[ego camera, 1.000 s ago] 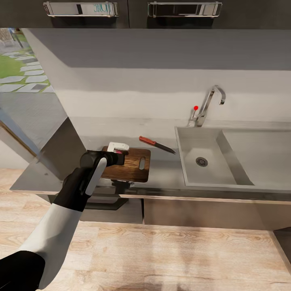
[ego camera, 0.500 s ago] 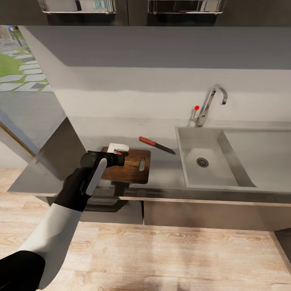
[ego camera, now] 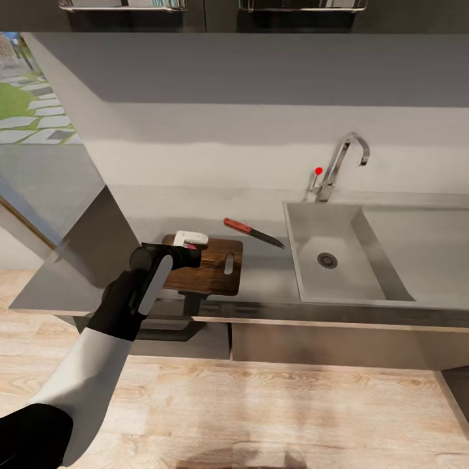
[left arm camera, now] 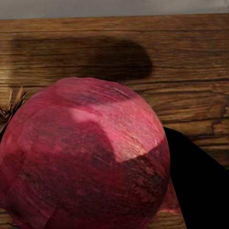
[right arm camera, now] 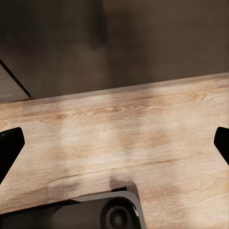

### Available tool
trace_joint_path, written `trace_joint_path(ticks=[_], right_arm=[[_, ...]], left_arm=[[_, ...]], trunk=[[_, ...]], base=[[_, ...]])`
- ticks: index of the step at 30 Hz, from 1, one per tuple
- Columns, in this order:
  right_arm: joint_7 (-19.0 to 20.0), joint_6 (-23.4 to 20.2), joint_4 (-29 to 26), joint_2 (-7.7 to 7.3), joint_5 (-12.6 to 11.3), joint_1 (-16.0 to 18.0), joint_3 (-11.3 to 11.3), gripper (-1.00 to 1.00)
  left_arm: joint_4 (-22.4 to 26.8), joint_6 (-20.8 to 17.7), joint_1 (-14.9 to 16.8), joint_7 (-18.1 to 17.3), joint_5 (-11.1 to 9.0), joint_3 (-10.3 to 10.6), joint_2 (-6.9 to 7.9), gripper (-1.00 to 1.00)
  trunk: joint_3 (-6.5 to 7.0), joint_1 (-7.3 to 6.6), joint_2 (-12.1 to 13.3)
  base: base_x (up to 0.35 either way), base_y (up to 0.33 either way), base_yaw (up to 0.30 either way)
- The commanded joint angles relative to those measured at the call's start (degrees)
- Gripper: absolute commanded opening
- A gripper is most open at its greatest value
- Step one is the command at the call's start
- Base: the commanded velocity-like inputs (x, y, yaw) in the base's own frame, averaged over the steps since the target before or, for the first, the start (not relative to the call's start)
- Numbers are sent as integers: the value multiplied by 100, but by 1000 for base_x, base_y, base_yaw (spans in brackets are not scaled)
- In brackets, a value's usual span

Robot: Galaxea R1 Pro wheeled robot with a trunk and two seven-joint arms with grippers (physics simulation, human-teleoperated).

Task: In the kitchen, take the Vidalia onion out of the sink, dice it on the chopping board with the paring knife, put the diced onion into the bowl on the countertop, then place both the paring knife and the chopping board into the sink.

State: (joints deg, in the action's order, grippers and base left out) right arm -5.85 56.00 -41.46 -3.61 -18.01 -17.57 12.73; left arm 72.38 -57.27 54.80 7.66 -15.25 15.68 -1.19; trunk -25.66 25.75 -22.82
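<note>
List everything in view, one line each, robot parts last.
onion: one, red-purple, held over the chopping board
chopping board: one, brown wood, on the countertop left of the sink
paring knife: one, red handle and dark blade, on the countertop between board and sink
sink: one, grey steel, black drain, right part of the countertop
tap: one, chrome with red knob, behind the sink
countertop: one, glossy grey
floor: light wood planks
left gripper: black, over the board, around the onion
right gripper: black fingertips apart, above the floor
</note>
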Motion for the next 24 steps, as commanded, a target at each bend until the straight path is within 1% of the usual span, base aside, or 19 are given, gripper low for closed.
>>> trace_joint_path(ticks=[1, 9, 24], right_arm=[[-59, 7, -11, -9, -1, -1, 36, 100], [-65, 7, -11, -9, -1, 0, 36, 100], [-66, 7, -11, -8, -1, 0, 36, 100]], left_arm=[[4, -21, 4, 60, -57, 5, -1, -100], [4, -21, 4, 60, -57, 5, -13, -100], [-57, -21, 4, 60, -66, -1, -13, -100]], trunk=[[-11, 3, -10], [-51, 3, -10], [-54, 3, -10]], base=[[0, 0, 0], [0, 0, 0], [0, 0, 0]])
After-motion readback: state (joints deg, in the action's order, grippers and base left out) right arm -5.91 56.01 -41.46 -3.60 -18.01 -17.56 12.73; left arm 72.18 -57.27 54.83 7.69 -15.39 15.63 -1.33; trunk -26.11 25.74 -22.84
